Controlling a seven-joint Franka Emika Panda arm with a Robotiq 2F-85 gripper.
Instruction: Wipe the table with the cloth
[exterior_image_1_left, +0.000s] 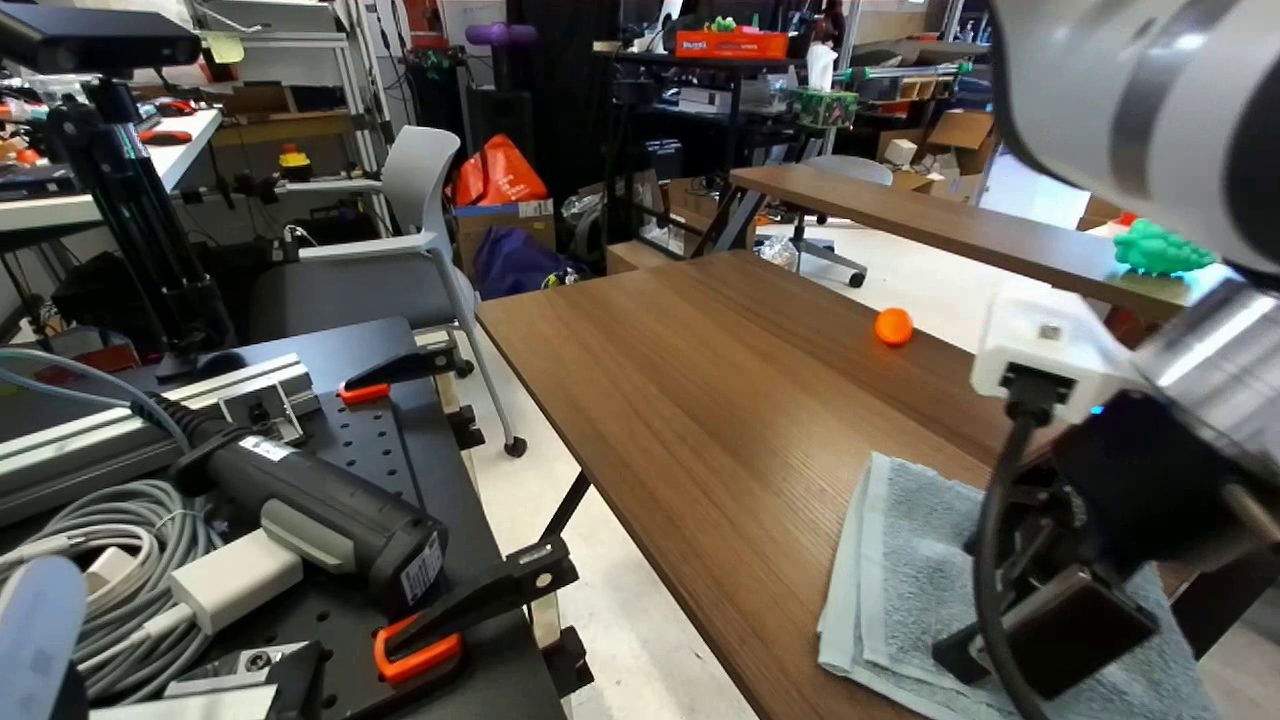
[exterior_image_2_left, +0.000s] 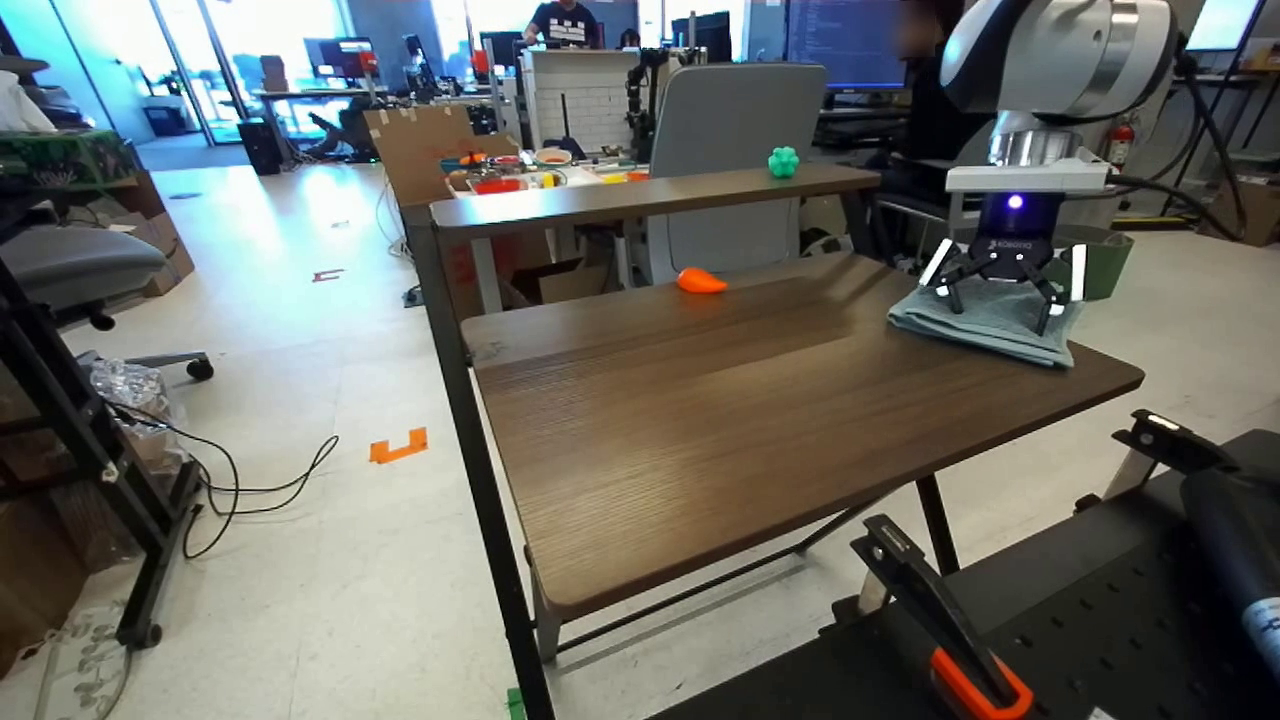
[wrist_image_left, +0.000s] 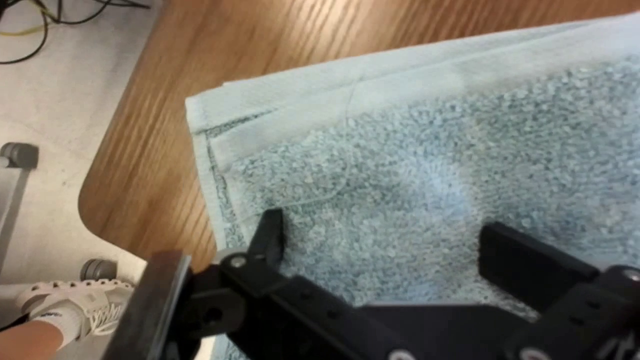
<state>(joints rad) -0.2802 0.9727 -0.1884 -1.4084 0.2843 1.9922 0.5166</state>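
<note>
Lying folded near a rounded corner of the desk, the cloth extends beneath the black jaws, which stand parted wide; whether they touch it cannot be determined. Cloth: blue-grey looped pile, smooth flat-woven border, layered edges. Desk surface: brown, streaked wood grain.

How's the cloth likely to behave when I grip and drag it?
The cloth has a soft-looking looped surface, so it'll probably bend and bunch. Its edge shows stacked folds, which may slide apart if the claw pinches only the top.
</note>
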